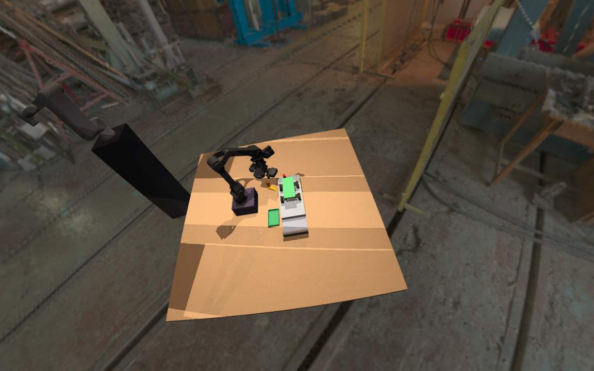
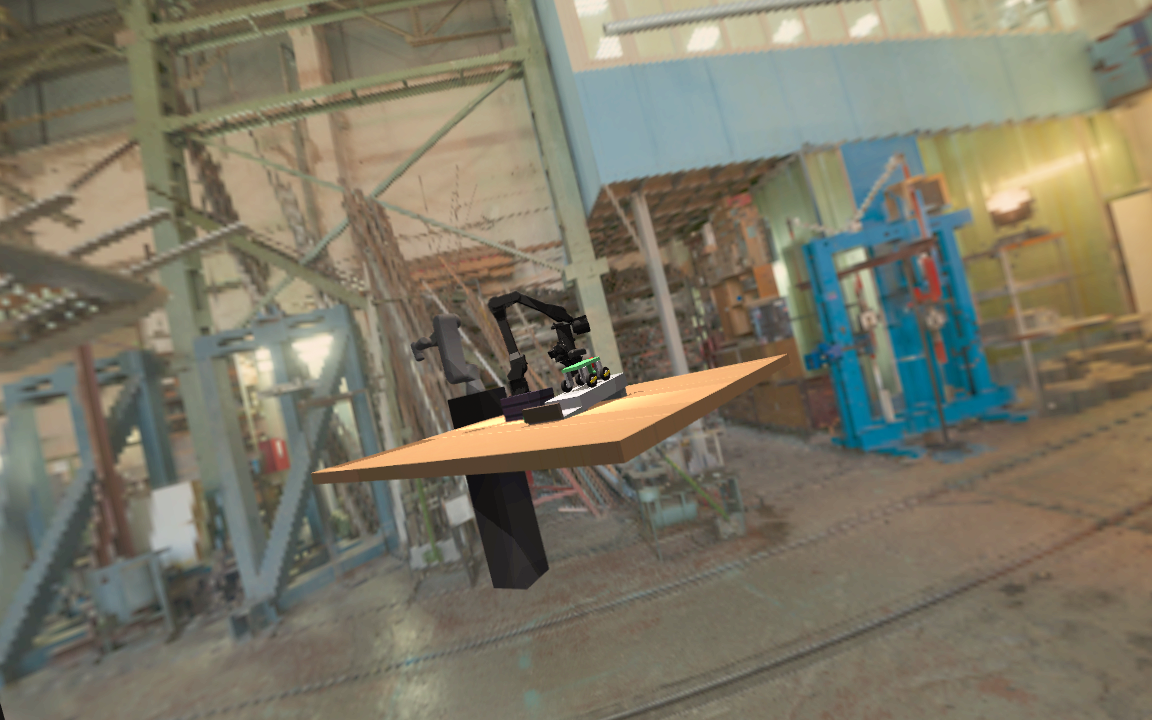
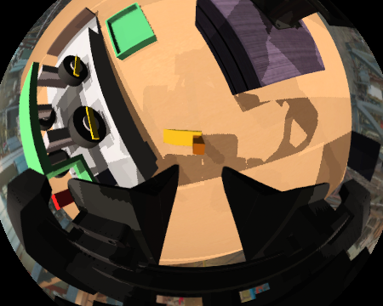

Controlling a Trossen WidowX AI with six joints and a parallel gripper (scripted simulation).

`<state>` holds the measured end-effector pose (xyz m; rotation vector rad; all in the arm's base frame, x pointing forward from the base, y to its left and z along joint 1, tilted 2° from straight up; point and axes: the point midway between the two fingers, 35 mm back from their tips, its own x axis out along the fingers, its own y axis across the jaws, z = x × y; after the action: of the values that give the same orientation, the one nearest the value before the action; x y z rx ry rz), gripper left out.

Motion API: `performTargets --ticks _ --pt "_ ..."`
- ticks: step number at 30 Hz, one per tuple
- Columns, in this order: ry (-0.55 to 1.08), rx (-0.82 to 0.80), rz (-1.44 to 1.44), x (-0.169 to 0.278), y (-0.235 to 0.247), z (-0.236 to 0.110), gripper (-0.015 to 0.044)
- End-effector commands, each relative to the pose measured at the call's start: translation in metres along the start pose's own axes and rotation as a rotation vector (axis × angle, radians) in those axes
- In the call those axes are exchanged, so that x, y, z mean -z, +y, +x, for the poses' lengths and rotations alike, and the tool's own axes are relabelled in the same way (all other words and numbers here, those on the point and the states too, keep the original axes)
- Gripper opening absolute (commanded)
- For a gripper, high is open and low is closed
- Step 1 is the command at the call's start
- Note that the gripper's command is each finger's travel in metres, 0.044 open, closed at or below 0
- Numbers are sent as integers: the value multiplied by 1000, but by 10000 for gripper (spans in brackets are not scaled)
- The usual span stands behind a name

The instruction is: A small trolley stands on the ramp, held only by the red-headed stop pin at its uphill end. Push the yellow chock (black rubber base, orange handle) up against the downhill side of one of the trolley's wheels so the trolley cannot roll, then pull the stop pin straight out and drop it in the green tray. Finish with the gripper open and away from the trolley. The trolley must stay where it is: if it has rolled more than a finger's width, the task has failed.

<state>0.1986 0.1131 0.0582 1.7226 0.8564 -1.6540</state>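
The trolley (image 1: pixel 288 186) (image 2: pixel 586 370) with a green top stands at the upper end of the grey ramp (image 1: pixel 294 216) (image 3: pixel 119 149). In the wrist view its green deck edge (image 3: pixel 30 119) and two black wheels (image 3: pixel 89 124) show at the left. The red-headed stop pin (image 1: pixel 284 174) (image 3: pixel 60 199) sits at its uphill end. The yellow chock (image 1: pixel 271 186) (image 3: pixel 177 136) with its orange handle (image 3: pixel 198 146) lies on the table beside the ramp, apart from the wheels. My gripper (image 1: pixel 269 172) (image 2: pixel 562 351) (image 3: pixel 201 170) is open and empty. It hovers just above and behind the chock.
The green tray (image 1: pixel 273 217) (image 3: pixel 130 31) lies on the table left of the ramp's lower half. The arm's purple base block (image 1: pixel 245 201) (image 3: pixel 260 46) stands close by. A black post with a camera arm (image 1: pixel 137 168) rises at the table's left edge.
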Motion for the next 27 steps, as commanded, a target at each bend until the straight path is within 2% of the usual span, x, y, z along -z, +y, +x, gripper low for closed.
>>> performTargets --ticks 1,6,27 --pt "-12 0 6 -2 -1 14 190" --pt "-12 0 6 -4 -1 30 190" --pt "-12 1 6 -4 -1 55 190"
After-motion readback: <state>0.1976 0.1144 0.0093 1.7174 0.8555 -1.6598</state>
